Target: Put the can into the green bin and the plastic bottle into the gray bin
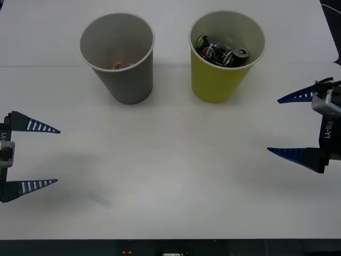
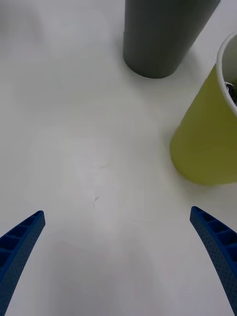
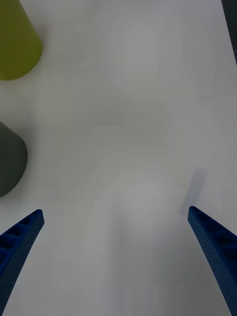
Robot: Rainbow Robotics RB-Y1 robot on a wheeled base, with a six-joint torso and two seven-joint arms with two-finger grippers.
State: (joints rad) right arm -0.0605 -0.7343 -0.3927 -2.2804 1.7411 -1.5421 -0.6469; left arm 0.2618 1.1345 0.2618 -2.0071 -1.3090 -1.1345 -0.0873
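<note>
- On the white table (image 1: 170,176) before me stand two tall cup-shaped bins side by side, apart from each other, both upright on the far half.
- My green bin (image 1: 219,80) is the one toward my right; the gray bin (image 1: 127,74) stands toward my left.
- Down inside the green bin lies the can (image 1: 213,52), dark with a silver top, tipped on its side among what look like other dark cans (I cannot count them apart).
- At the bottom of the gray bin something small and brownish (image 1: 118,65) shows against the pale inside; I cannot tell what it is.
- My left gripper (image 1: 50,156) hangs at the left edge of the table, well apart from both bins, its blue ribbed fingers spread wide with nothing between them.
- My right gripper (image 1: 277,125) hangs at the right edge, near the green bin but not touching it, fingers likewise spread wide and holding nothing.
- From my right wrist, the green bin's wall (image 2: 207,143) is close and the gray bin (image 2: 163,34) farther off, with bare table between the fingertips (image 2: 29,227).
- From my left wrist, the bases of the gray bin (image 3: 10,163) and green bin (image 3: 17,44) show to one side.
</note>
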